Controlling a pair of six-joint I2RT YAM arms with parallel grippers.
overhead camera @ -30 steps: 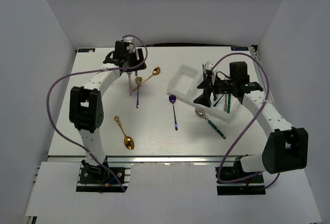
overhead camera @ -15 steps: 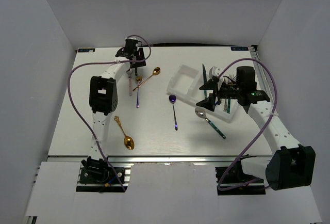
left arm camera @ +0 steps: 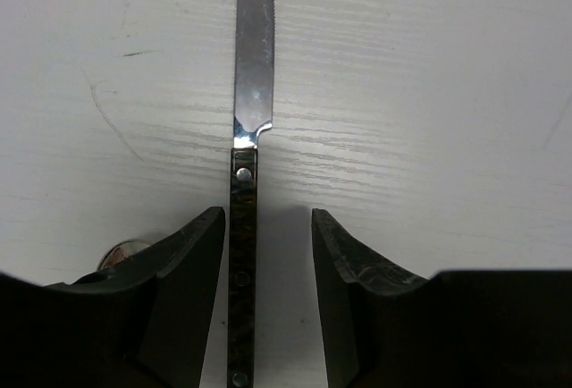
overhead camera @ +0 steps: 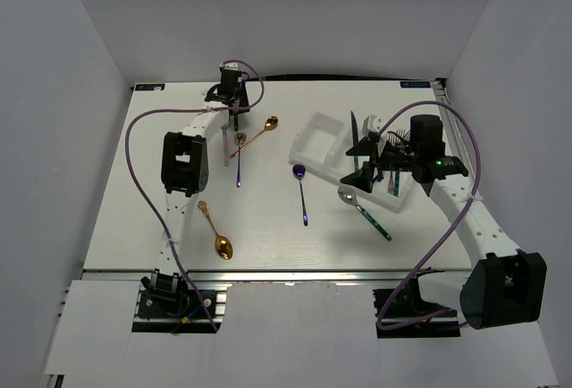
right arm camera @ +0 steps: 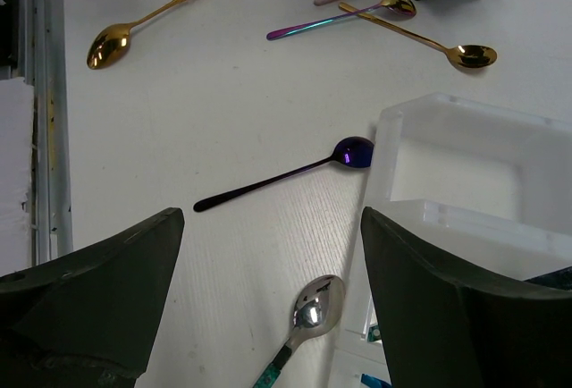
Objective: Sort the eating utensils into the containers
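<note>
Straddling the knife (left arm camera: 244,193) handle, left tool (left arm camera: 266,227) is narrowly open, jaws either side, not yet closed. Knife lies flat on table (left arm camera: 429,93), frame centre. Judged light, rigid, slick, low-profile: pinch the riveted handle. Right tool (right arm camera: 268,231) wide, empty.

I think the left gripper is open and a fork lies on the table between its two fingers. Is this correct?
Not a fork: it is a knife. The left wrist view shows its blade and dark riveted handle lying on the table between the fingers of the open left gripper.
</note>
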